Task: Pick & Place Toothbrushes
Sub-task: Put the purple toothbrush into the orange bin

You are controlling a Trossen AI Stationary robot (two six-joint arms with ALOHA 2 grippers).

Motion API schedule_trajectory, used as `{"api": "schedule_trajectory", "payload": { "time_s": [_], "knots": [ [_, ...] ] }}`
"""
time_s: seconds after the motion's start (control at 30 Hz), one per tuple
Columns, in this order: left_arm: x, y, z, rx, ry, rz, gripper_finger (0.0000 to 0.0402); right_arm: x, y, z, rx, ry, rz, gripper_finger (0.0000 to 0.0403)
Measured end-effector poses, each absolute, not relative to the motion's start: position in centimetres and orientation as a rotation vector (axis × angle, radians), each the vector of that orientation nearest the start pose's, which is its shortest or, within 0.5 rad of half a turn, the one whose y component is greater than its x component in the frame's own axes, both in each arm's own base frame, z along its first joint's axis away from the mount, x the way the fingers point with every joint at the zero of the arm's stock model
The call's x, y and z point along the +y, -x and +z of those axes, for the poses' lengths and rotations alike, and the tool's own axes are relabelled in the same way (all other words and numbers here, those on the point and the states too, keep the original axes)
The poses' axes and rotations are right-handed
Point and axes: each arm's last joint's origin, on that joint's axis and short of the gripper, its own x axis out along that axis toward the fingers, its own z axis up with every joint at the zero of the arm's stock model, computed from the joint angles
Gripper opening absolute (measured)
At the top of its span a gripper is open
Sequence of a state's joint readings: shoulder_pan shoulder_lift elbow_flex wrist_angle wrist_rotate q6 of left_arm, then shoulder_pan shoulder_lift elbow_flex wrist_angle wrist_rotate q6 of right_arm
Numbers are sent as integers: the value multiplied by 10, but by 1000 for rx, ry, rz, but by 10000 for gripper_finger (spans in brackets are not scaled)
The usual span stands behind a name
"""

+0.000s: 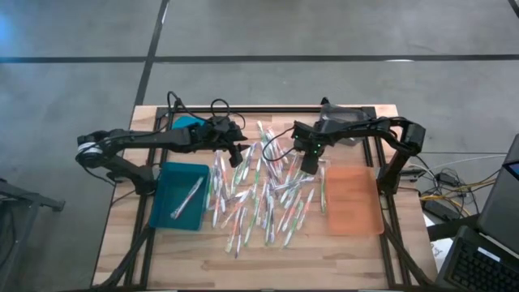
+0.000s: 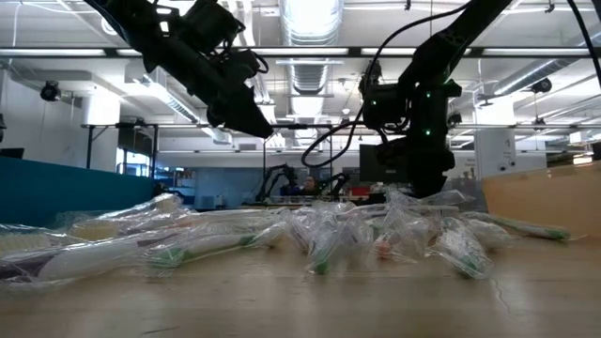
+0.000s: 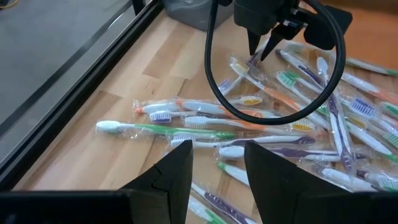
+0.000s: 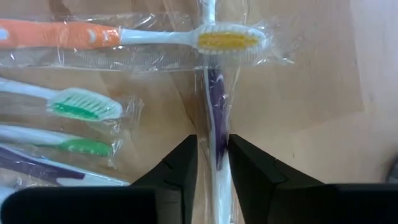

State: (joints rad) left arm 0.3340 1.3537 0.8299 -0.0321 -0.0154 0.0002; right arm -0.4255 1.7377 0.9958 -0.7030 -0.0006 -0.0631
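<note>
A grey concrete floor surrounds the wooden counter (image 1: 243,258), whose near strip lies bare while a black frame runs along its edges. On the counter's left side sits a teal tray (image 1: 166,212) holding one wrapped brush; on the right sits an orange tray (image 1: 353,201). Between the trays spreads the pile of toothbrushes (image 1: 259,199), each in clear wrap, with bare wood showing on the pile's far side in the left wrist view. The left claw (image 1: 241,151) hangs above the pile's far left part, its fingers apart and holding nothing. The right claw (image 1: 309,165) is down at the pile's far right part, close to the orange tray. In the right wrist view its fingers (image 4: 177,168) stand narrowly apart on either side of a purple-handled toothbrush (image 4: 216,106), pressing its wrap; an orange toothbrush (image 4: 124,37) lies across just beyond.
</note>
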Motion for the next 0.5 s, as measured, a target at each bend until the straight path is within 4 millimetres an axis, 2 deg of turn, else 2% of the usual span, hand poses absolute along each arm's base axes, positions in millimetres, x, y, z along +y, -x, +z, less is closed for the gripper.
{"api": "schedule_trajectory", "payload": {
  "time_s": [0.4,0.5],
  "knots": [
    [94,-270,238,572,92,340,151,-122,-269,142,1417,-259,-311,20],
    [94,-270,238,573,92,340,151,-122,-269,143,1419,-265,-315,18]
  ]
}}
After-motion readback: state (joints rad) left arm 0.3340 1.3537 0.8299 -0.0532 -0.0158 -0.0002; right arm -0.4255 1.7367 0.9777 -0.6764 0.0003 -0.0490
